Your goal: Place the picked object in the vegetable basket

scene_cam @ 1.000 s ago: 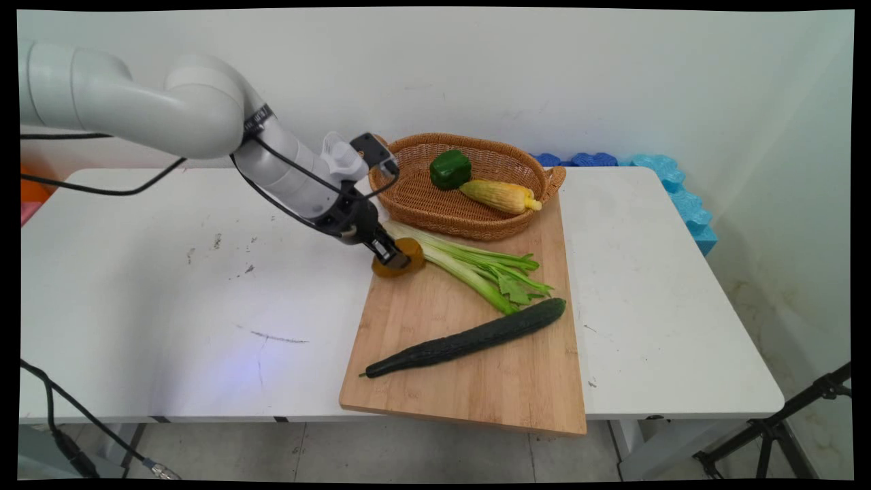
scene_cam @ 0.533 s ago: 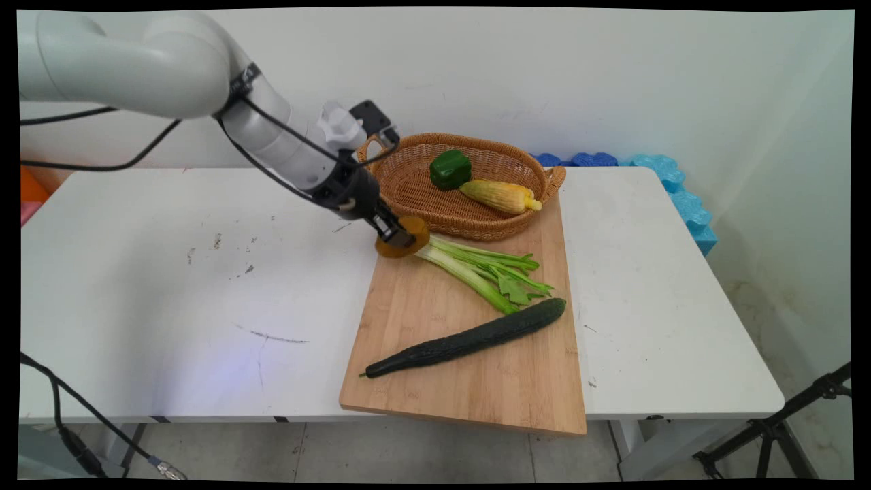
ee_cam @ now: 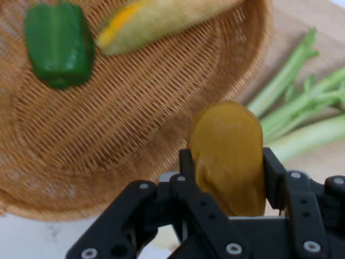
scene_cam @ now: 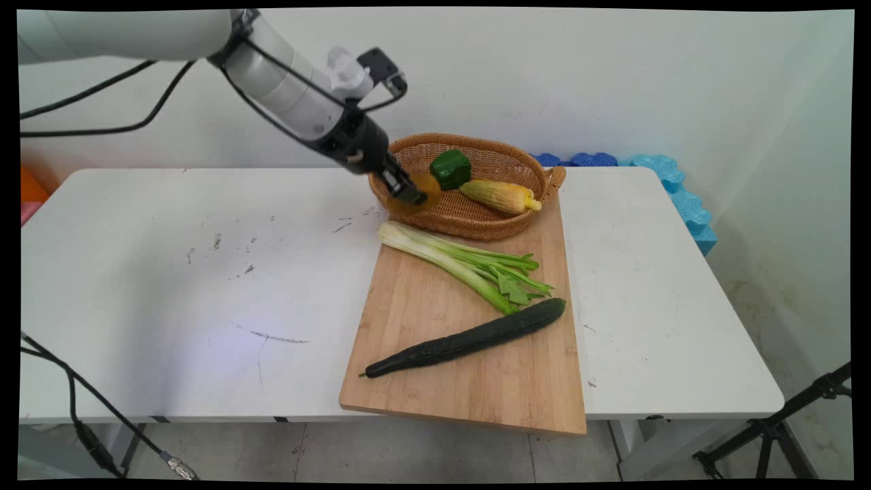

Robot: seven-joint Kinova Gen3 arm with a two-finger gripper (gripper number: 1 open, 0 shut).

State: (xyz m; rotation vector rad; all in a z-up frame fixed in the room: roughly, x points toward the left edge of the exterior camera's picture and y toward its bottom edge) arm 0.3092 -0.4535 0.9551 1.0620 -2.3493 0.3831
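Potato (ee_cam: pixel 229 156), yellow-brown, sits pinched between the jaws of the gripper (scene_cam: pixel 407 191), lifted clear of the worktop (scene_cam: pixel 170 286) above the near left rim of the wicker basket (scene_cam: pixel 469 218); nearest the camera, a dark cucumber (scene_cam: pixel 466 339) lies diagonally on the wooden cutting board (scene_cam: pixel 476 388); beyond it, celery (scene_cam: pixel 463 262) lies on the board, pale ends just short of the basket; inside the basket, a green pepper (scene_cam: pixel 450 168) and a corn cob (scene_cam: pixel 500 195) rest side by side; blue foam (scene_cam: pixel 674 190) lines the wall.
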